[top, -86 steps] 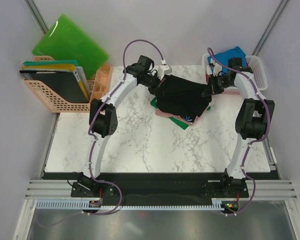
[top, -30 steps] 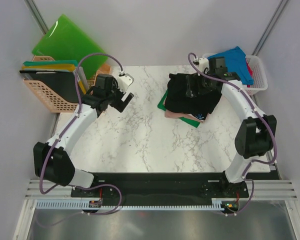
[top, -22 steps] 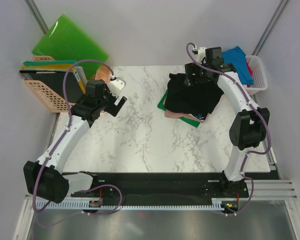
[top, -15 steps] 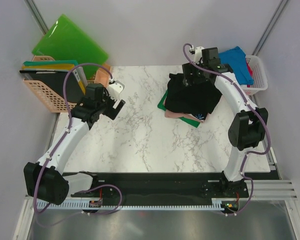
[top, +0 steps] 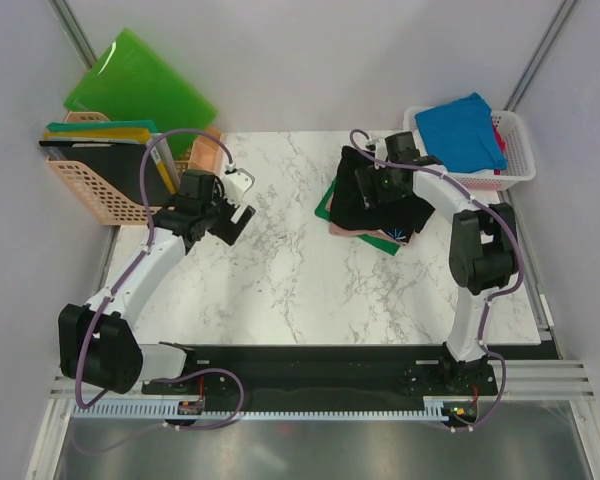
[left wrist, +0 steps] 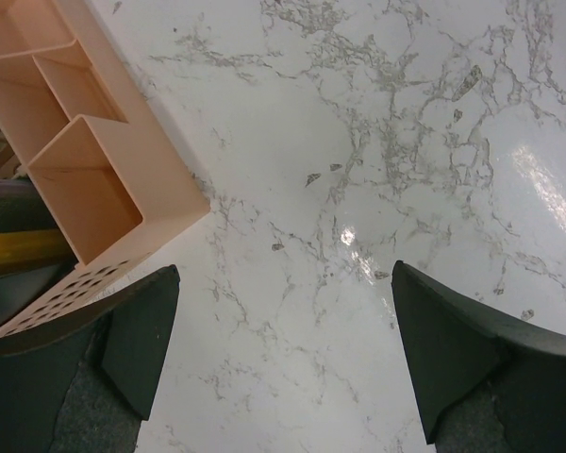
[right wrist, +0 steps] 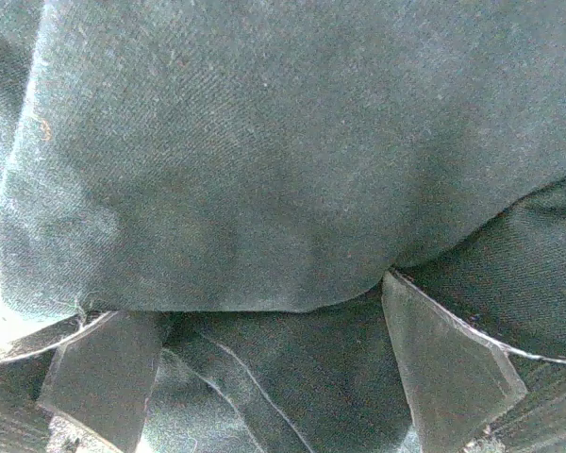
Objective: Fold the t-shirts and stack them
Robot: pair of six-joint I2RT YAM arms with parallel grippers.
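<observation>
Fingers [left wrist: 141, 340] of left gripper [left wrist: 281, 363] spread wide, empty, above white marble-pattern table [left wrist: 377, 142] at left; right gripper [right wrist: 264, 377] equally wide, pressing into large black cloth t-shirt [right wrist: 264, 142], nothing clamped; black shirt folded atop pink and green layers [top: 342, 229], far right; bright blue t-shirt [top: 463, 128] in white plastic basket [top: 521, 150] apparently still to fold; since earlier, left arm withdrew from pile, right moved onto its centre.
</observation>
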